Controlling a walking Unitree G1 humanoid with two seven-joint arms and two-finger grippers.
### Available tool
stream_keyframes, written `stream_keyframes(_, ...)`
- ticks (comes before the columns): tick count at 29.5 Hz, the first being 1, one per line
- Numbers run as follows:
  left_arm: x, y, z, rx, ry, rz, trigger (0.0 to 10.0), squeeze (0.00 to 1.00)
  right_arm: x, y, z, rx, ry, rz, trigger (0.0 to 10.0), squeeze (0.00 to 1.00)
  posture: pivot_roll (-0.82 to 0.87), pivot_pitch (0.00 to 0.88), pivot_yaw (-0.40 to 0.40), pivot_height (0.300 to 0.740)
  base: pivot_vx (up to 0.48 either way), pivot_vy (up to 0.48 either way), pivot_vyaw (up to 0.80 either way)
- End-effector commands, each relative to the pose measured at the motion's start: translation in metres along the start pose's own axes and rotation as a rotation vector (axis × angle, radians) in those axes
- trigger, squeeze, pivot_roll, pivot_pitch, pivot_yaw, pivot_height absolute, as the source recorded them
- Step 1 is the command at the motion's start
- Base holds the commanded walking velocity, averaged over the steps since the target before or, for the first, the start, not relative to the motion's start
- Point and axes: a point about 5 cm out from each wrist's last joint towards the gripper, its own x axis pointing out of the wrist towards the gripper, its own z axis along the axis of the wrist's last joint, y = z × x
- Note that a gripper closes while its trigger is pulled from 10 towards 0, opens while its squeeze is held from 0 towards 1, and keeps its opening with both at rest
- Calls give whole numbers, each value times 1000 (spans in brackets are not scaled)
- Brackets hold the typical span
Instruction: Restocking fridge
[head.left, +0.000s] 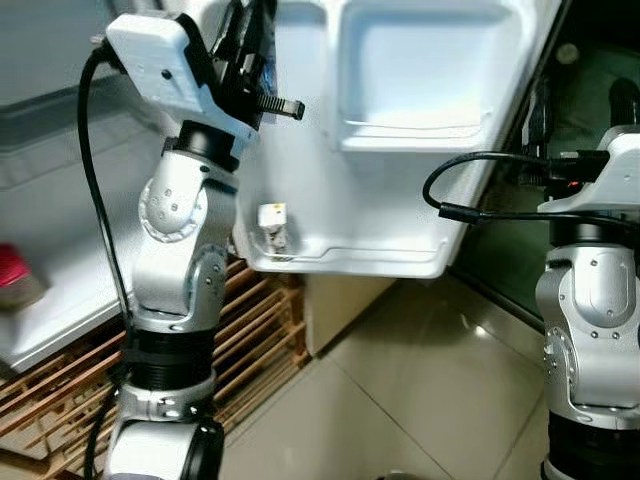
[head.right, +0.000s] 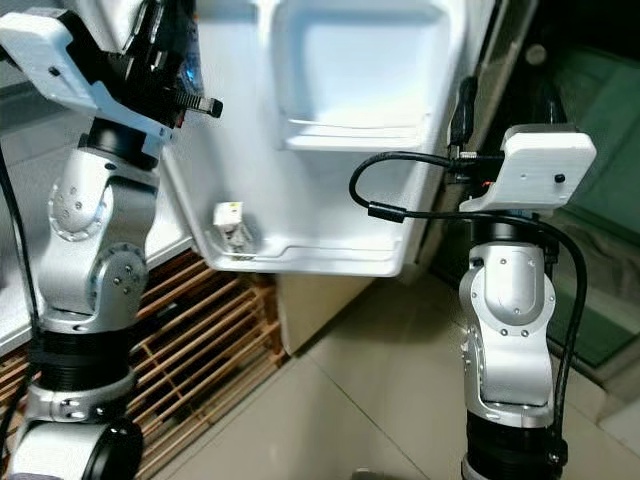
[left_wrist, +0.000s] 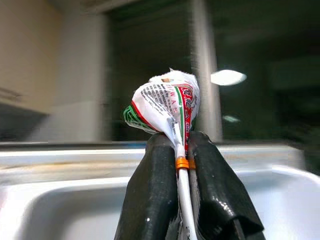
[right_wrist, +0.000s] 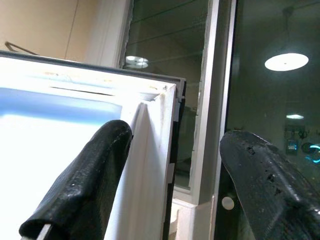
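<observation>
Between left jaws (left_wrist: 182, 165), printed wrapper (left_wrist: 165, 105).

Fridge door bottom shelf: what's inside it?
One small white packet stands at the near end of the bottom shelf. The shelf's raised front lip hides anything lying lower along the rest of it.

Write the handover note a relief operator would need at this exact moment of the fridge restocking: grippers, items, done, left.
Left gripper: shut on a small printed packet, held up by the open fridge door.
Right gripper: open, holding nothing, its fingers either side of the door's outer edge.
Door shelves: one small item sits in the lower door shelf; the upper shelf looks empty.
Done: door open, packet in hand.
Left: place the packet on a shelf, release, close the door.
</observation>
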Motion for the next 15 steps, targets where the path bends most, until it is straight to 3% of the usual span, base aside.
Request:
stream_keyframes(1,1,-16,-8,-33,54,-149,10000,0,-3,-4,1,6,-3,-15,10000,0,-198,0,67,740,0,0,0)
stream_keyframes(5,-5,-29,-17,-3,100,-288,10000,0,-8,-1,-4,31,35,-1,10000,0,-202,0,78,740,0,0,0)
stream_keyframes(10,-15,-40,-35,57,176,-469,10000,0,-29,5,-15,102,159,70,10000,0,-240,0,105,740,0,0,0)
stream_keyframes(15,-26,-51,-33,8,193,-599,10000,0,-43,0,-21,116,239,80,10000,0,-261,26,92,740,0,0,0)
